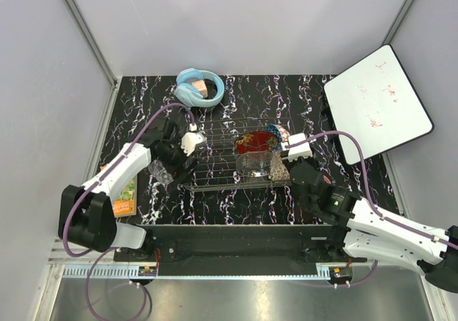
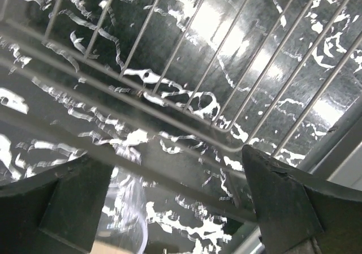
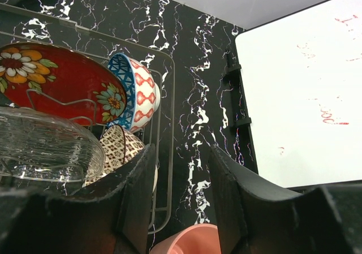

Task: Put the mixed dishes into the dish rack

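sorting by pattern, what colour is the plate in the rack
Red floral plate, clearest in the right wrist view.

— Where is the left arm (image 1: 118,167)?
— It rises from its base at the lower left of the top view and bends toward the frame's middle, wrist low.
— And the left gripper (image 2: 174,158)?
— Jaws spread wide; its two fingers (image 2: 68,203) sit at opposite bottom corners of the wrist view, with nothing pressed between them.
— The right arm (image 1: 390,228)?
— It stretches from the lower right corner up toward the centre.
— The right gripper (image 3: 182,152)?
— Jaws about half apart, holding nothing, with a pink plastic cup (image 3: 186,240) at the bottom edge of that view.
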### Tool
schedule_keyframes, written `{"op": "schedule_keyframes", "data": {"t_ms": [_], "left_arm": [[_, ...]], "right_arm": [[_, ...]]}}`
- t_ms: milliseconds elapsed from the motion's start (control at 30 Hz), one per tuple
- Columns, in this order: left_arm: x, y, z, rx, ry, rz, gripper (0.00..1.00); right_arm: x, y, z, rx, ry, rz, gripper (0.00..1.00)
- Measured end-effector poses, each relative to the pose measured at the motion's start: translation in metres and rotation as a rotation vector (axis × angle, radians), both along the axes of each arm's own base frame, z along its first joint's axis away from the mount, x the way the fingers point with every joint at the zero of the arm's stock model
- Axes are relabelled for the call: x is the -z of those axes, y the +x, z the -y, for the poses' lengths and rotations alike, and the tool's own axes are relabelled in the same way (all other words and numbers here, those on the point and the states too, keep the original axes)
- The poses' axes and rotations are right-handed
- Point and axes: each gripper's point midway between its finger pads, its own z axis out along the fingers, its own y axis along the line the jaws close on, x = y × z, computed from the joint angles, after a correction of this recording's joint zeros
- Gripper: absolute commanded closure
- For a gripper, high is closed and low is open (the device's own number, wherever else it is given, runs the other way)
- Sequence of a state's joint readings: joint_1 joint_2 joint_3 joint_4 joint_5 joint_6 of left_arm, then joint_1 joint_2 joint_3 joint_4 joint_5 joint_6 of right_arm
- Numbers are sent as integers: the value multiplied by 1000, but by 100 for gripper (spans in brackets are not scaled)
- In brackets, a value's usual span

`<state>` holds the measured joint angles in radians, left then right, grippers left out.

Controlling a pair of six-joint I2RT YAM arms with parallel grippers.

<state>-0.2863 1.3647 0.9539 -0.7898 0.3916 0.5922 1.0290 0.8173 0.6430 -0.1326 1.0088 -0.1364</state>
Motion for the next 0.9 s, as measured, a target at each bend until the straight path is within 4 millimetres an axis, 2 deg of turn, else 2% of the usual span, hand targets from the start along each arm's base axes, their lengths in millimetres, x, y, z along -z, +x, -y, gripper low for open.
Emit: {"op": "schedule_keyframes", "data": {"t_ms": [67,133,300,400,467,500,633,700,767,900], "left_arm": [[-10,2,-6,-32,9,9,1],[-31,10,-17,-89,4,52,1],[-110,37,-46,-250,-39,263,1],[-132,35,-46,-269,-65,323,1],[-125,28,-47,-273,-62,302,1],[-115,23,-47,-273,-53,273,1],[-59,-5,-60,-290,10,111,1],[-42,-16,-72,-324,36,63,1],[-38,-19,-86,-372,49,58,2],[-52,-5,-104,-457,28,128,2]], "right_arm": [[1,0,0,0,-4,-4,50],[1,0,-1,0,-4,-4,50],[2,0,0,-1,-7,-8,50],[3,0,-1,-1,-1,-10,50],[3,0,-1,0,5,-10,50],[3,0,-1,0,8,-10,50],[2,-1,-1,2,23,-8,50],[0,-1,0,2,34,-4,51],[-1,-2,0,2,44,0,51],[-1,-2,-1,2,50,-1,52]]}}
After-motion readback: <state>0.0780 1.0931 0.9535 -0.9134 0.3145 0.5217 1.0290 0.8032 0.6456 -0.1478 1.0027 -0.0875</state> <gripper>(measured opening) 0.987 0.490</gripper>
